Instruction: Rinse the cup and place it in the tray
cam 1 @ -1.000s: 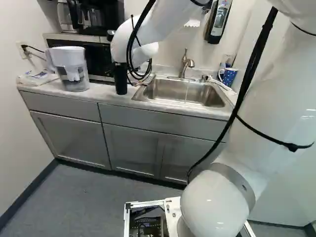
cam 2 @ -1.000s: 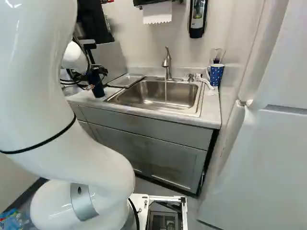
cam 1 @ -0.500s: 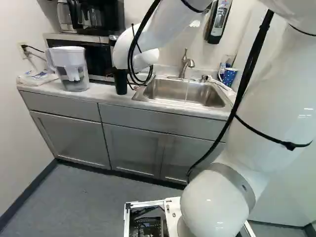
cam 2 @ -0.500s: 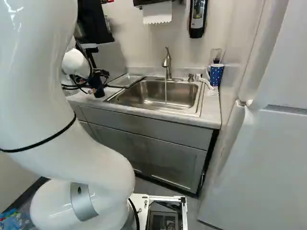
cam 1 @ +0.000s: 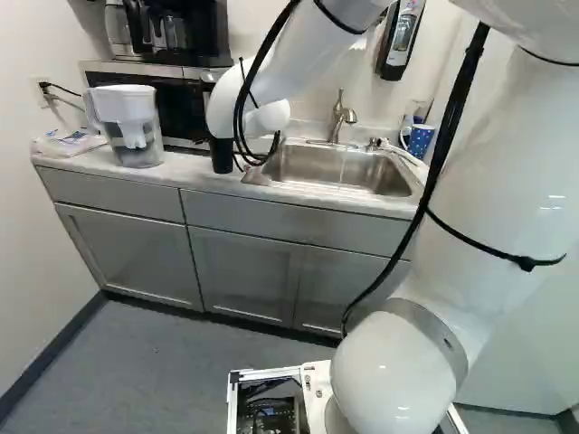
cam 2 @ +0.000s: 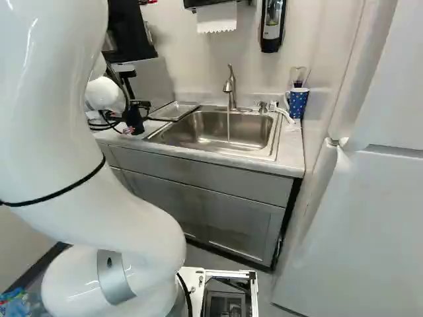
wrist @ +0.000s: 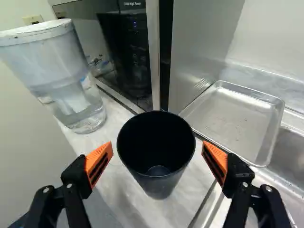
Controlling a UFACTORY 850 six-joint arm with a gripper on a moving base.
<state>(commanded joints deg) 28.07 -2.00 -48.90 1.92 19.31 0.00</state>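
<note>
My arm (cam 1: pixel 312 54) has dipped lower. The gripper (wrist: pixel 157 147) is spread wide, the cup (wrist: pixel 159 186) between its fingers on the counter (wrist: pixel 116 190). I think it's grab time: squeeze next, then lift it to the running water (cam 2: pixel 228 125).

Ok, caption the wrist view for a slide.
Open gripper astride a black cup on the counter, with a pitcher and a metal tray beyond.
</note>
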